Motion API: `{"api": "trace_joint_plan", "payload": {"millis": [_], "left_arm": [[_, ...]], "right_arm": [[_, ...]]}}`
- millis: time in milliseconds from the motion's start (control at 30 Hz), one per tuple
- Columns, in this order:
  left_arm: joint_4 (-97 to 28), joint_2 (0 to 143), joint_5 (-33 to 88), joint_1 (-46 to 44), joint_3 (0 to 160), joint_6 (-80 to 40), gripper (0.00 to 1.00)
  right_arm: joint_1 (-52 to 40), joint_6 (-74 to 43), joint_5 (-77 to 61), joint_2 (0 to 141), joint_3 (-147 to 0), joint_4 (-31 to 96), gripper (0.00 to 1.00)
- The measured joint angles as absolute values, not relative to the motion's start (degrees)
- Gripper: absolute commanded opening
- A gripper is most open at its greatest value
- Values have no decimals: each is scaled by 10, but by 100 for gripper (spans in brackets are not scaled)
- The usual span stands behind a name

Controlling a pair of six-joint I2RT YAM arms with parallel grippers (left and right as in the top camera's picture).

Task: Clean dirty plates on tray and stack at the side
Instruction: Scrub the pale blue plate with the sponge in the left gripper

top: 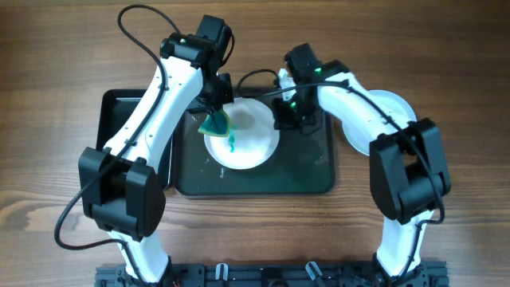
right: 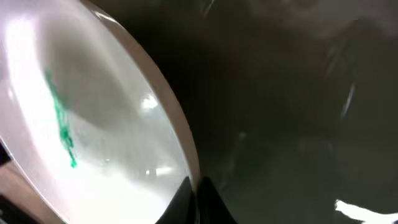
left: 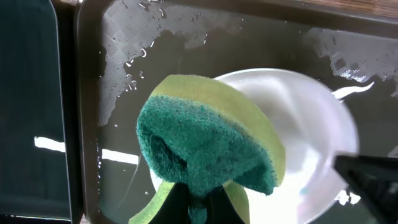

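Plate-cleaning station: one plate on the tray, both arms at it.
Overhead: a white round glossy plate (top: 251, 139) lies left of centre in the large dark grey-green rectangular tray (top: 311, 171) on the wooden table (top: 446, 48), with a teal-green smear (top: 232, 143) on its left half. The left gripper (top: 215, 112) is clamped on a green-and-yellow scouring sponge (top: 215, 125) at the plate's far-left rim, and the right gripper (top: 285, 118) is at its right rim. A second pale round plate (top: 357, 142) sits right of the tray, partly under the right arm; a narrow black tray (top: 111, 112) is left of it. Left wrist: the sponge (left: 208, 149), pinched in the left gripper (left: 199, 202), is over the plate's (left: 305, 137) left edge, and the tray floor (left: 124, 93) is wet. Right wrist: the right gripper (right: 194, 196) is closed on the plate's rim (right: 180, 143), with the smear (right: 61, 124) on the plate's face.
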State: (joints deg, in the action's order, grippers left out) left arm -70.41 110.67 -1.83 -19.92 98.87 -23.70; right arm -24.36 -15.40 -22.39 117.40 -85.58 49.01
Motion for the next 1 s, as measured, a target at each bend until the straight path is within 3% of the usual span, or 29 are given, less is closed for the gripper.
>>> {"api": "trace_joint_plan", "payload": {"millis": [100,167,400,600,1000], "left_arm": [[-704,1107,-18,-199,989,-237,4],[-704,1107,-18,-199,989,-237,4],[-704,1107,-18,-199,989,-237,4],[-704,1107,-18,-199,989,-237,4],[-672,1113,-18,-199,967,-246,4]], "right_arm": [[-250,-181,-222,1174,-847,483,29],[-249,-194,-220,1174,-847,475,31],[-249,-226,-222,1203,-847,471,29],[-251,-244,-243,1215,-830,441,5],[-253,-296,-266,1215,-806,385,4]]}}
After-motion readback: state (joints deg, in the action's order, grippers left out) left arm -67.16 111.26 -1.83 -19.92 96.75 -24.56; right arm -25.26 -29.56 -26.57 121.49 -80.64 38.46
